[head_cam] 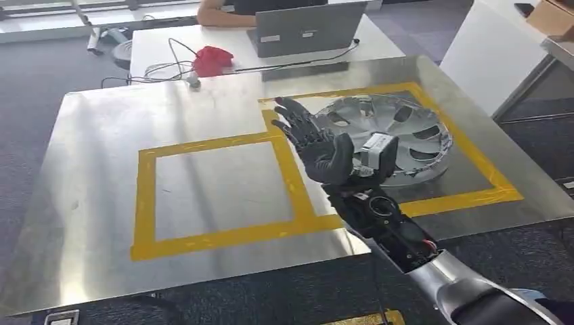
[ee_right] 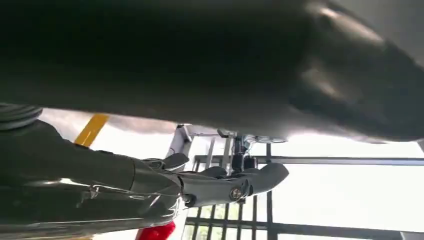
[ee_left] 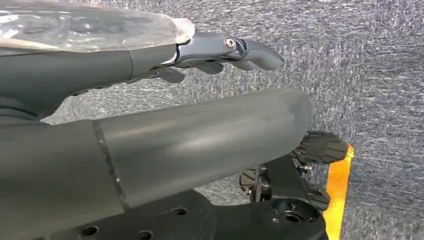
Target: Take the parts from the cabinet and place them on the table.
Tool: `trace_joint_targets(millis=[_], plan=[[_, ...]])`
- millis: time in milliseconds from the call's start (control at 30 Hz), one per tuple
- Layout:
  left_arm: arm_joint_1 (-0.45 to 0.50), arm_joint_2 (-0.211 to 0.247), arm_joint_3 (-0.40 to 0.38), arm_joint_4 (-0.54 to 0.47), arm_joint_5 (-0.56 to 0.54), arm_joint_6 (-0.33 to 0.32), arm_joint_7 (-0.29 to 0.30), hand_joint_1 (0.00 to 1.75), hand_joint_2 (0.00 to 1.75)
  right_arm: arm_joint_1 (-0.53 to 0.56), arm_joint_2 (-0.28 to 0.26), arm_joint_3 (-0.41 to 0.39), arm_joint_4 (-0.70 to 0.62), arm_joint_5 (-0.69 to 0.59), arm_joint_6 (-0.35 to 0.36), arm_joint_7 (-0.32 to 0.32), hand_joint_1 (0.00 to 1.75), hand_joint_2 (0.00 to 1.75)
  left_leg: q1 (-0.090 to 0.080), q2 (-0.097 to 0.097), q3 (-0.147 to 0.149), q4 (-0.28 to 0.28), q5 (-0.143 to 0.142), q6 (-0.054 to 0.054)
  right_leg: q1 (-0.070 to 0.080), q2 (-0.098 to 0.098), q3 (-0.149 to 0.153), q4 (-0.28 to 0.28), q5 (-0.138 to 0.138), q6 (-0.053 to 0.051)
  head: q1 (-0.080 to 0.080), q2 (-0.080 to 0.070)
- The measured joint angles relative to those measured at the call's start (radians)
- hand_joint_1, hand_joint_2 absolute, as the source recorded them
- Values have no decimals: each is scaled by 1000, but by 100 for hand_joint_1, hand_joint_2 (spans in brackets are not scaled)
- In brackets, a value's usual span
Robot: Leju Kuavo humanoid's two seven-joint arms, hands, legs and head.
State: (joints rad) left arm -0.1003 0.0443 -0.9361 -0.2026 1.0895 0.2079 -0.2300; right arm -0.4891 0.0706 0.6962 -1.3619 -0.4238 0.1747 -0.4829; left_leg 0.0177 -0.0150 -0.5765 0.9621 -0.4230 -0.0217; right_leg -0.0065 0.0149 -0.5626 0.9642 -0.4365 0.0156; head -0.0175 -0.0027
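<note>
A silver hubcap (head_cam: 406, 132) lies flat on the steel table (head_cam: 101, 135), inside the right square of yellow tape. My right hand (head_cam: 318, 145) hovers just above the table at the hubcap's left edge, over the tape strip between the two squares. Its palm is turned up, its fingers are spread and it holds nothing. The right wrist view shows the same hand (ee_right: 150, 185) with fingers (ee_right: 235, 182) stretched out and empty. My left hand (ee_left: 100, 75) hangs over grey carpet, its fingers (ee_left: 225, 50) extended and empty.
The left taped square (head_cam: 216, 186) is bare metal. Behind the steel table stands a white desk (head_cam: 156, 40) with a laptop (head_cam: 308, 30), a red cloth (head_cam: 213, 59) and cables (head_cam: 169, 68); a person (head_cam: 223, 10) sits at it. Carpet surrounds the table.
</note>
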Motion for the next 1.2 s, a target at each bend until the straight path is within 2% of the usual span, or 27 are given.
trace_joint_targets(millis=[133, 267, 500, 1033, 1067, 1100, 1167, 1200], plan=[[1, 1, 0, 0, 3, 2, 4, 0, 0, 24, -1, 2, -32, 53, -36, 24, 0, 0, 0, 0, 0, 0, 0, 0, 0, 0, 0, 0, 0, 0, 0, 0], [0, 1, -3, 0, -2, 2, 5, 0, 0, 39, -1, 11, -65, 98, -39, 47, 0, 0, 0, 0, 0, 0, 0, 0, 0, 0, 0, 0, 0, 0, 0, 0], [0, 1, -8, 0, -2, 0, 5, 0, 0, 75, -1, 48, -125, 166, 16, 46, 0, 0, 0, 0, 0, 0, 0, 0, 0, 0, 0, 0, 0, 0, 0, 0], [-3, 3, -14, 0, -4, 0, 11, 0, 0, 107, -3, 60, -185, 144, 18, 31, 0, 0, 0, 0, 0, 0, 0, 0, 0, 0, 0, 0, 0, 0, 0, 0], [-4, 5, -15, 0, -4, 0, 16, 0, 0, 107, -3, 60, -185, 141, 18, 31, 0, 0, -3, 0, -1, 7, -4, 5, -6, 1, 2, -7, 2, 4, 0, 0], [-4, 8, -15, 0, -4, 0, 21, 0, 0, 107, -3, 60, -185, 140, 18, 31, 0, 0, -5, -1, -1, 4, -4, 19, -7, 0, 4, -9, 3, 11, -1, 0], [-5, 9, -16, 0, -5, 0, 24, 0, 0, 108, -3, 59, -185, 137, 15, 30, 0, 0, -5, 1, 11, -21, 12, 31, -3, 2, 13, -27, 15, 22, -2, 0], [-6, 8, -16, 0, -5, 0, 26, 0, 0, 110, -4, 58, -185, 137, 15, 30, 0, 0, 10, 6, 28, -49, 25, 30, -5, -3, 14, -19, 3, 22, 0, 0]])
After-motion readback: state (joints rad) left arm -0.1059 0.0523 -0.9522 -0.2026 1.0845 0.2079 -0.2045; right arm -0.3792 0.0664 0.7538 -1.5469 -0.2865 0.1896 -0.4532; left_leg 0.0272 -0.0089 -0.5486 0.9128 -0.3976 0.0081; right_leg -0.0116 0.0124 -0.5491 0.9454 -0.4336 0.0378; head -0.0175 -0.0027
